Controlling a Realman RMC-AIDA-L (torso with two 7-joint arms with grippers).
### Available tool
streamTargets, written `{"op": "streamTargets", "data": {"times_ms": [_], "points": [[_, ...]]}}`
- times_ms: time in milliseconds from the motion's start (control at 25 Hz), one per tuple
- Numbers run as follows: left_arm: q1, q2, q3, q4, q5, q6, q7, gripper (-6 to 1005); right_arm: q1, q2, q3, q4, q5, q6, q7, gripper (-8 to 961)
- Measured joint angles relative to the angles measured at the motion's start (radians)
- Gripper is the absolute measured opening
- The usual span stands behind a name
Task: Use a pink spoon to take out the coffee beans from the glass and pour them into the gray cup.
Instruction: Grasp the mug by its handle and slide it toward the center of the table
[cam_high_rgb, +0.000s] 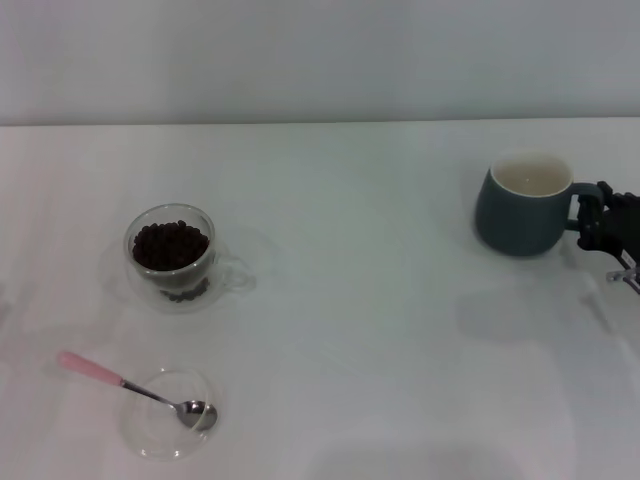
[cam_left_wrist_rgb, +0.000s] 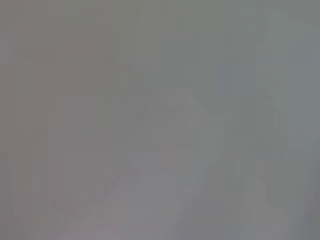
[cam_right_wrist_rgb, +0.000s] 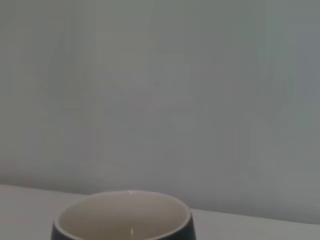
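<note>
Pink spoon — handle up-left, bowl seemingly in dish.

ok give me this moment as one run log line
right gripper: at gray cup handle | spoon: bowl in clear dish, untouched | beans: in glass | cup: empty | left gripper: unseen

A wide bare stretch of table is left open across the middle of the frame. The left side is occupied by the glass and, in the lower left, the spoon laid on a shallow clear dish. The cup at the right is flanked closely by the right gripper at its handle.
</note>
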Motion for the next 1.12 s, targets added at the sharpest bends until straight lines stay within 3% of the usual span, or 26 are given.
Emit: {"op": "streamTargets", "data": {"times_ms": [760, 1120], "points": [[-0.001, 0.0, 0.006, 0.0, 0.002, 0.001, 0.0, 887, 0.002, 0.001, -0.265, -0.06, -0.001, -0.011, 0.0, 151], [-0.007, -0.002, 0.008, -0.006, 0.005, -0.008, 0.001, 888, -0.004, 0.001, -0.341, -0.101, -0.001, -0.011, 0.0, 142]]}}
